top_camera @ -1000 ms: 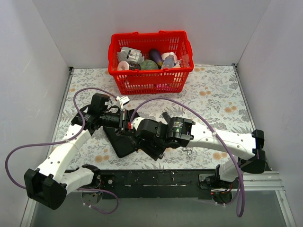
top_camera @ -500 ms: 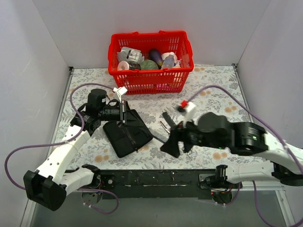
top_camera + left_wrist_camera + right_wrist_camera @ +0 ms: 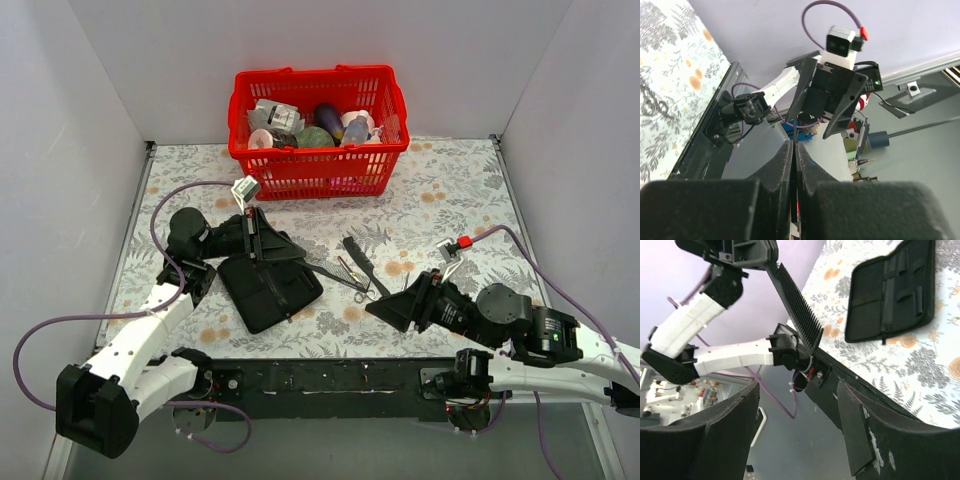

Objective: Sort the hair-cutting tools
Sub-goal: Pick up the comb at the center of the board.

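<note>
My left gripper [image 3: 290, 252] is shut on a narrow black comb [image 3: 797, 307], which sticks out from its jaws toward the table's middle, above the open black folding case [image 3: 270, 288]. In the left wrist view the comb [image 3: 794, 167] shows as a thin black edge pinched between the closed fingers. Slim silver scissors [image 3: 355, 280] lie on the floral table right of the case, next to a narrow black strip [image 3: 362, 262]. My right gripper [image 3: 374, 310] hangs open and empty near the table's middle, just below the scissors.
A red plastic basket [image 3: 320, 172] with bottles and packets stands at the back centre. White walls close in the left, right and back sides. The case [image 3: 895, 295] lies flat, pockets up. Purple cables loop beside both arms.
My right arm has pulled away from the left gripper and the case, swinging right and up, jaws apart. The left gripper shifted slightly up and back toward the basket, keeping the comb.
</note>
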`<action>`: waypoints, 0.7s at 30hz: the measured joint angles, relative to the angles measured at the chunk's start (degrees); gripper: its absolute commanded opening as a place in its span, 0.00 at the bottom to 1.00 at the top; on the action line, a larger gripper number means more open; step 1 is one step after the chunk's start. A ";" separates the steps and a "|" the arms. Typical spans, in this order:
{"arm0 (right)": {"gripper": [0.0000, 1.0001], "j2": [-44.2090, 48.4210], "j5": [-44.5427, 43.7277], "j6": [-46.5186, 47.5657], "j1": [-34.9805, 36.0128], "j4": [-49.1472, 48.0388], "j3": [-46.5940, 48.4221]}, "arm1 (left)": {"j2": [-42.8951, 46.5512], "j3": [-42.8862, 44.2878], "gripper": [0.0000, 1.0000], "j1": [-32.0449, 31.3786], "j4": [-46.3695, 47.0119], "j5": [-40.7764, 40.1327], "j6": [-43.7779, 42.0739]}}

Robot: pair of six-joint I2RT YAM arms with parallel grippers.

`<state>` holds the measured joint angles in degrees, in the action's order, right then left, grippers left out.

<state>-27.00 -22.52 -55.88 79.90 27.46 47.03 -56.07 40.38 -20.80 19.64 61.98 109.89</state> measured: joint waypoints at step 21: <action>0.42 -6.49 -1.53 3.45 0.00 -20.09 -1.40 | 3.74 -1.38 0.00 0.02 19.02 1.09 4.63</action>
<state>-33.50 -24.05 -52.42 79.90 7.38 45.63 -52.34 39.00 -20.78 38.65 63.07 114.52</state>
